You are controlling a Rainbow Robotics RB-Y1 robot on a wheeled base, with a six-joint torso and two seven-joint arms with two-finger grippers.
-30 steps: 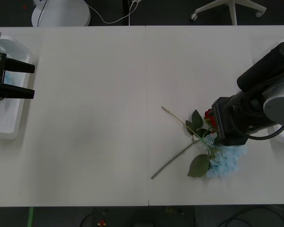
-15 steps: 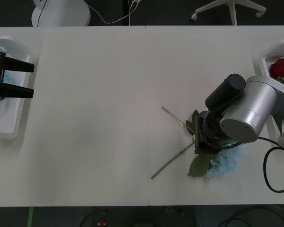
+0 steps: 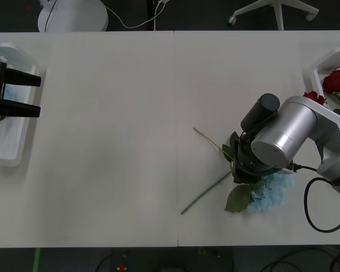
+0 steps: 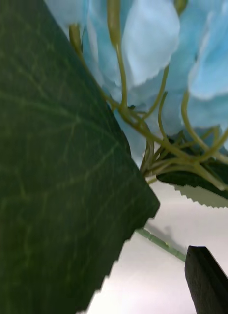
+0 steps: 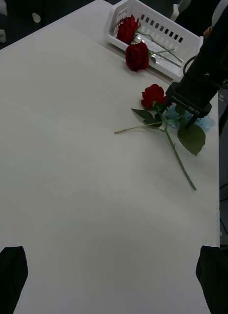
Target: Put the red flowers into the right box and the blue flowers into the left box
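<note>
Near the table's front right, under my right arm, lies the fluffy pale-blue artificial hydrangea head [image 3: 270, 192] with its big dark-green leaf [image 3: 238, 198] and long green stem [image 3: 207, 194] trailing across the white tabletop [image 3: 113, 141]. I judge it featherlight, soft and springy: petals would crush, so the stiff stem just below the cluster looks the place to pinch. Just beside it lies a small deep-red artificial rose [image 5: 153, 95] on a thin stem, its stalk crossing the hydrangea's, so the two could lift together.

My right gripper [image 5: 188, 109] is down over the blue cluster, close against petals and leaf in its wrist view; its fingers are still open. Two more red roses [image 5: 129, 29] rest at the white slotted plastic basket [image 5: 158, 30] far right, one [image 5: 137, 56] half out. My left gripper [image 3: 24, 95] hovers spread, grasping nothing, over the shallow translucent white tray [image 3: 11, 153] at the left edge.
</note>
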